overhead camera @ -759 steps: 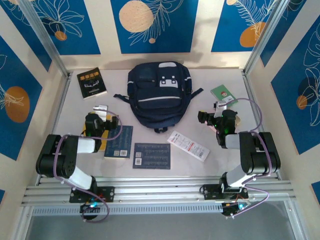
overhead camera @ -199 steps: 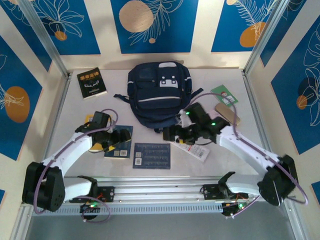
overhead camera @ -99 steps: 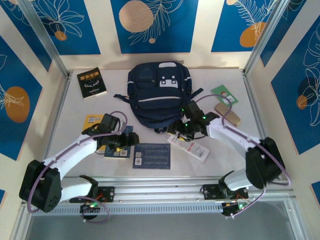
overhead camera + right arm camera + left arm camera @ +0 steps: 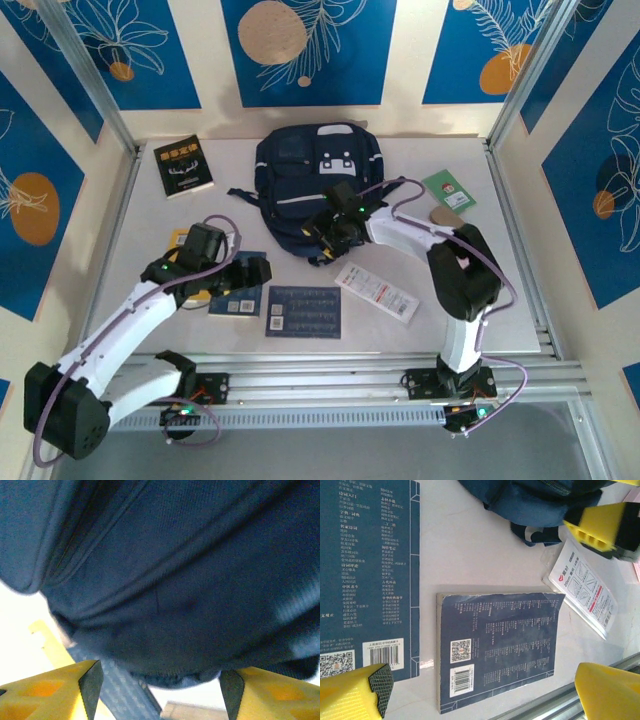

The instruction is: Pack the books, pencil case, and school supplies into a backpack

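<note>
So on the table (image 4: 140,215): one navy backpack (image 4: 318,190) at the back middle, which is the biggest thing there by far. There are four books. The black one (image 4: 183,166) sits far left of the backpack. Two dark blue ones lie side by side up front, the left blue book (image 4: 235,298) and the right blue book (image 4: 303,311). A yellow-orange one (image 4: 179,239) is mostly tucked under the left arm (image 4: 130,310). Then come the small bits, one of each: a white packet (image 4: 376,291) with red print just right of the blue books, a green booklet (image 4: 448,190) right of the backpack, and a tan block (image 4: 442,214) half hidden behind the right arm (image 4: 400,232).

The left arm stretches out over the left blue book. From the wrist camera, the left jaws are spread wide above the right blue book (image 4: 497,645) with nothing in them. The right arm is folded at the elbow and reaches left to the backpack's near edge. The right jaws are parted, with the bottom fold of the backpack (image 4: 175,580) sitting in the gap. I can't tell if the pads actually touch the fabric.

Compared with half a second ago, the right jaws have slid from beside the packet up to the backpack's hem. That arm now covers part of the tan block. The left arm barely shifted, and none of the items moved.
</note>
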You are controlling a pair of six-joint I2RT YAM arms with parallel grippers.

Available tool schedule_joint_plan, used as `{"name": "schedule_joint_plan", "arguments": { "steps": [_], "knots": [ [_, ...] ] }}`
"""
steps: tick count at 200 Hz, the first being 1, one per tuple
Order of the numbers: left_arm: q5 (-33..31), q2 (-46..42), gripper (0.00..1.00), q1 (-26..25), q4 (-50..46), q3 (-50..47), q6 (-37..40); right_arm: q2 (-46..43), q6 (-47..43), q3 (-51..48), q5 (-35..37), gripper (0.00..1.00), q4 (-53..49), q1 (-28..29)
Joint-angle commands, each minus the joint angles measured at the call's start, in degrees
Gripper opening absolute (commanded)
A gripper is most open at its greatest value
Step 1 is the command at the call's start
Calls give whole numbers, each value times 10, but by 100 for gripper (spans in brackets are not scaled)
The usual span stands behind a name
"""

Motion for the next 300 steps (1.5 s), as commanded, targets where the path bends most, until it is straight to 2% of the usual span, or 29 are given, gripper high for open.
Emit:
{"name": "schedule_joint_plan", "arguments": {
  "steps": [1, 15, 26, 51, 62, 114, 157, 184, 234, 277, 300],
  "knots": [
    [-17, -17, 94, 1, -43, 27, 20, 35, 30, 16, 13, 63, -28, -4],
    [-24, -23, 94, 3, -53, 33, 24, 40, 37, 9, 23, 57, -32, -1],
    [-31, -28, 94, 3, -58, 36, 25, 43, 37, 6, 31, 48, -44, 0],
    [-45, -40, 94, 4, -67, 37, 26, 47, 18, 18, 46, 10, -85, 3],
    [-49, -44, 95, 5, -67, 36, 25, 42, 8, 16, 47, 0, -88, 4],
    [-70, -47, 94, 5, -79, 48, 28, -21, -62, 20, 69, 0, -107, -7],
    [-88, -49, 94, 4, -97, 84, 37, -66, -167, 84, 43, 0, -172, -23],
    [-103, -54, 95, 5, -104, 99, 45, -122, -203, 79, 38, 0, -195, -28],
    [-107, -47, 95, 5, -107, 106, 60, -248, -243, 14, -9, 0, -250, -21],
    [-107, -44, 95, 5, -103, 110, 71, -371, -285, -105, 5, 0, -323, -34],
    [-106, -32, 95, 5, -95, 108, 76, -397, -291, -179, 2, 0, -330, -39]
  ]
}}
